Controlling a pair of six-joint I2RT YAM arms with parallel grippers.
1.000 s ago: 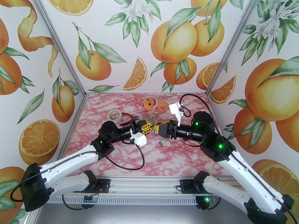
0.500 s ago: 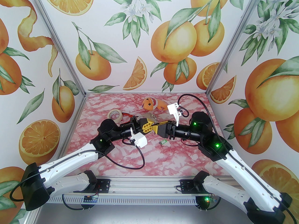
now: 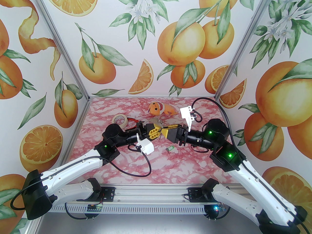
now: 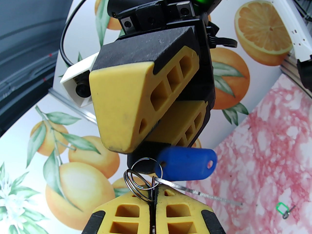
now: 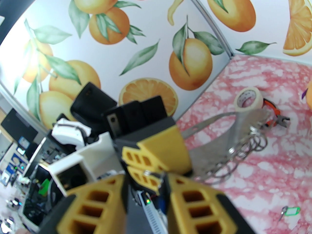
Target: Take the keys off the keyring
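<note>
Left wrist view: left pincer clamps the keyring, blue key just above.

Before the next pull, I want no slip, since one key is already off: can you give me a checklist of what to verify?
1. Hold: left gripper shut on the keyring: ok.
2. Target: blue key hangs from a split ring beside the right gripper: ok.
3. Grasp: right gripper closed on the blue key: cannot tell; its jaws stand apart.
4. Done: green key off the keyring, on the table: ok.
5. Finished: not ok; the blue key is attached.
</note>
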